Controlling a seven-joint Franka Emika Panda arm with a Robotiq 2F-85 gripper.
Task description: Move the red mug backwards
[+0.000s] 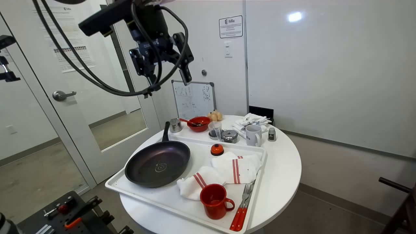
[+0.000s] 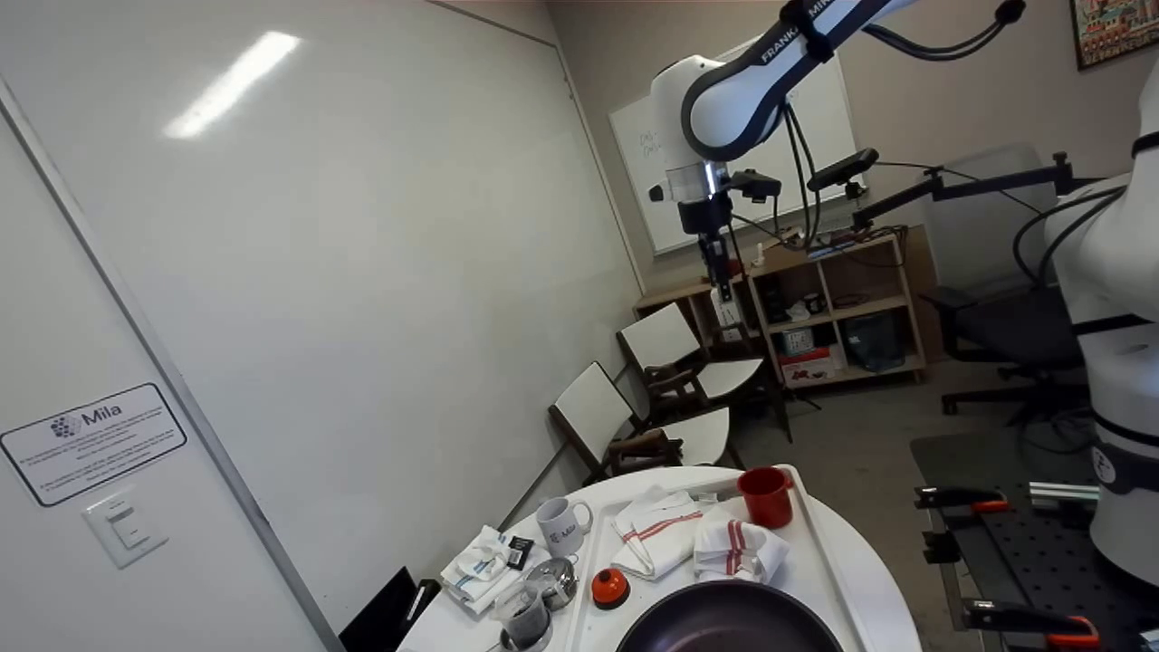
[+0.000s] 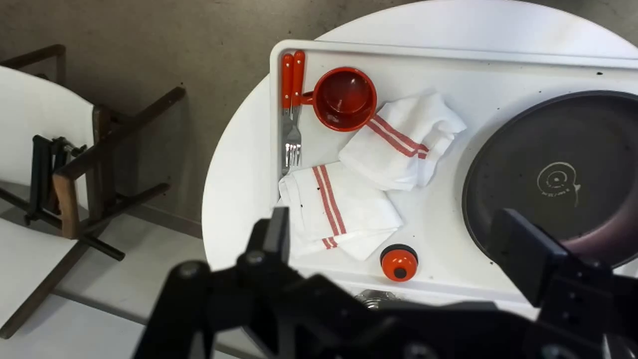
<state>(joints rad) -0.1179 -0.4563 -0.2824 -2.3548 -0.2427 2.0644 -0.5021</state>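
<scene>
1. Plainly, the black two-fingered claw (image 3: 396, 234) hangs well above the white rectangular tray (image 3: 423, 53), jaws wide apart, holding nothing.
2. At its eleven o'clock in the wrist view, the glossy red cylindrical mug (image 3: 345, 98) stands upright on the tray; a red-striped white cloth (image 3: 406, 149) lies at the mug's four.
3. Probably all remains: reach, grasp, backward move; a finished move isn't excluded.

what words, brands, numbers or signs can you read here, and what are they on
"Mila": wall sign and grey mug; finer print unreadable.
"Mila", probably: door paper; the rest unreadable.
"FRANKA", then "MIK": robot arm; other letters hidden or cut off.
Too small or blurred: markings on the small whiteboard, background whiteboard, frying pan, framed picture, shelf box and gripper.
</scene>
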